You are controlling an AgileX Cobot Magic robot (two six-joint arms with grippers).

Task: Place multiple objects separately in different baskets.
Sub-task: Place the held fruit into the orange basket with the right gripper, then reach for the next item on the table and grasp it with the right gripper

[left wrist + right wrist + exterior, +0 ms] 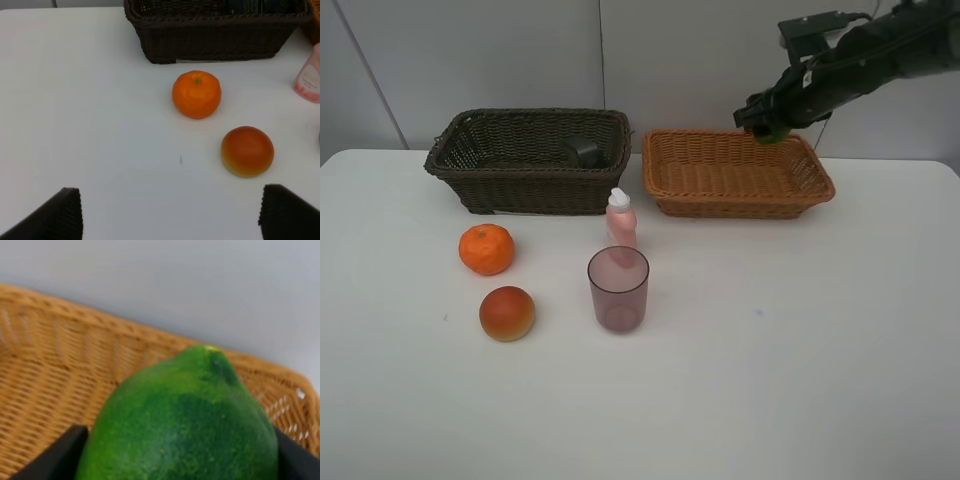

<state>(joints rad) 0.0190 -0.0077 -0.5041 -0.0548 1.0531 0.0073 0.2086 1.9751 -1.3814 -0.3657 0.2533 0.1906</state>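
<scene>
Presently: one green round fruit [185,415], pinched between the jaws of the right gripper [772,128], held over the far rim of the shallow orange-tan woven wicker basket [740,205]. Handling advice: bring it inward over the basket's middle, lower it close to the weave, then release, lest it roll out. Left gripper [170,215]: jaws spread, empty, above the white table [800,360].
</scene>
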